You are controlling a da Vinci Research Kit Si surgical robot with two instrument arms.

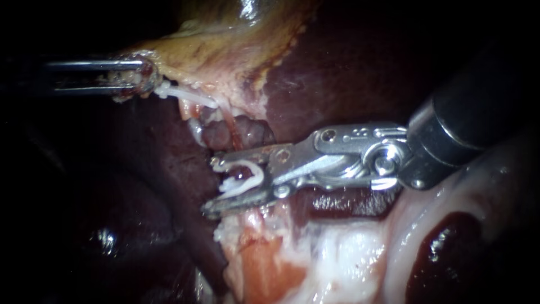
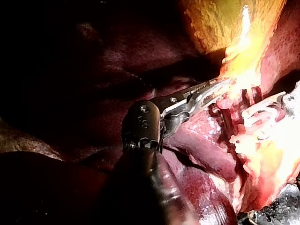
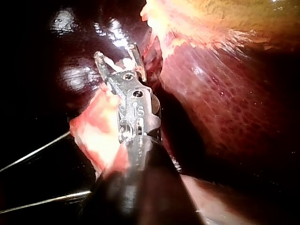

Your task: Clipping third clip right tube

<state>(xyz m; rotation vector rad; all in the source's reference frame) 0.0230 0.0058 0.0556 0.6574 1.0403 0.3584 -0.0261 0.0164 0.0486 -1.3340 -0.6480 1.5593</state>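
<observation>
My right instrument (image 1: pixel 214 187) comes in from the right, and its two long jaws hold a white clip (image 1: pixel 242 177) between them. The jaws stand apart in front of a pinkish tube (image 1: pixel 229 128) that runs down from the gallbladder (image 1: pixel 225 50). In the right wrist view the same jaws (image 3: pixel 117 60) carry the clip (image 3: pixel 116 62) at their tips. My left instrument (image 1: pixel 142 81) enters from the upper left, shut on the gallbladder's pale edge and holding it to the left. The left wrist view shows its jaws (image 2: pixel 220 89) on bright yellow tissue, with the clip (image 2: pixel 262 113) beyond them.
Dark red liver (image 1: pixel 349 67) lies behind and to the right of the tube. Pale white and orange tissue (image 1: pixel 292 259) fills the area under my right instrument. A white strand (image 1: pixel 188 95) stretches from the left jaws toward the tube.
</observation>
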